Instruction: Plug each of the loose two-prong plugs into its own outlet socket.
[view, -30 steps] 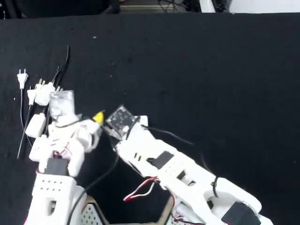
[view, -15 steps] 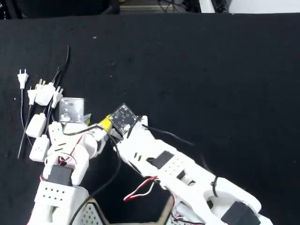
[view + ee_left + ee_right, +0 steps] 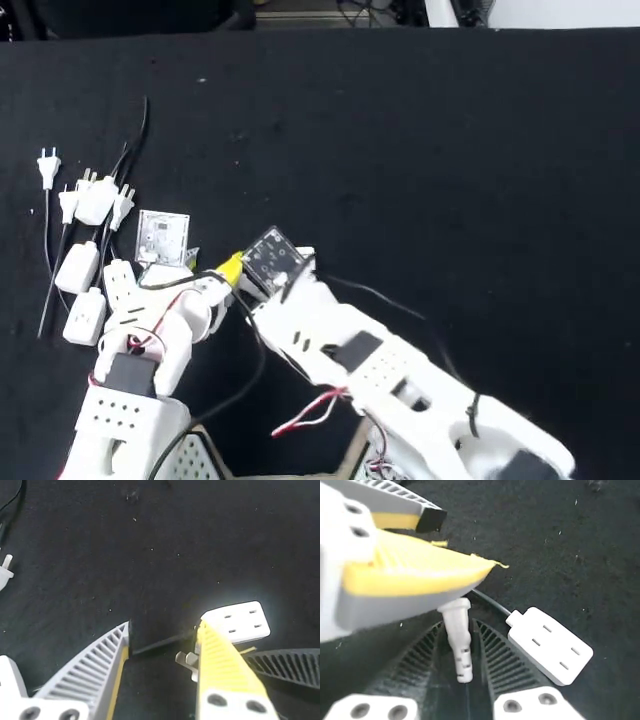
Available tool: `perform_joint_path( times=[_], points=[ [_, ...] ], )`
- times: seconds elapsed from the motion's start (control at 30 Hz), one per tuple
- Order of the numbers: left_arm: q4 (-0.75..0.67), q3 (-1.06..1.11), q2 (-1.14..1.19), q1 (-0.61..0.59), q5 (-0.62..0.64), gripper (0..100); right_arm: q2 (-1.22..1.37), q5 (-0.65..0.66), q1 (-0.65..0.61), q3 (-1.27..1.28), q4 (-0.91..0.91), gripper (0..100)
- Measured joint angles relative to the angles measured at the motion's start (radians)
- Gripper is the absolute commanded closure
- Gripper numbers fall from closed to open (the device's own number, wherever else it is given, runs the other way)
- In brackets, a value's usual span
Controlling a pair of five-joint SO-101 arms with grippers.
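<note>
My right gripper [image 3: 459, 626] is shut on a small white two-prong plug [image 3: 460, 650], gripped between its black fingers. A white outlet socket block [image 3: 551, 651] lies on the black mat just beside it, slots up, with a dark cable leaving one end. My left gripper [image 3: 162, 630] stands open, and its yellow finger [image 3: 415, 570] lies close over the held plug. The same socket block [image 3: 241, 622] sits just past that yellow finger [image 3: 230, 268]. In the high view both arms meet at the lower left.
Several loose white plugs [image 3: 95, 198] with thin cables lie at the mat's left edge, one more plug [image 3: 48, 165] farther out. Three white socket blocks [image 3: 77, 268] [image 3: 85, 315] rest beside the left arm [image 3: 150, 340]. The right arm [image 3: 360, 355] stretches from the lower right.
The left arm has swung right, away from the pile of plugs, bringing its yellow finger up against the right gripper. The right arm has shifted only slightly.
</note>
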Motion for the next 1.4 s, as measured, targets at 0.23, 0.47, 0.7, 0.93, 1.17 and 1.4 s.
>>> perform_joint_path(
  times=[0.23, 0.47, 0.7, 0.93, 1.17, 1.4],
  points=[
    [0.0, 0.0, -0.008, -0.002, 0.0, 78, -0.167, 0.051, 0.0, 0.091, 0.0, 98.7],
    [-0.002, 0.0, -0.009, -0.003, 0.002, 78, -0.275, 0.051, 0.0, 0.138, 0.0, 98.8],
    [-0.006, -0.002, -0.009, -0.003, 0.002, 78, -0.347, 0.017, 0.002, 0.17, 0.0, 98.7],
    [-0.008, -0.003, -0.011, -0.003, 0.002, 78, -0.356, -0.055, 0.0, 0.172, 0.002, 98.7],
    [-0.009, -0.003, -0.011, -0.003, 0.002, 78, -0.356, -0.061, -0.002, 0.172, 0.002, 98.7],
    [-0.009, -0.003, -0.011, -0.005, 0.002, 78, -0.356, -0.104, 0.014, 0.172, 0.002, 98.7]
  ],
)
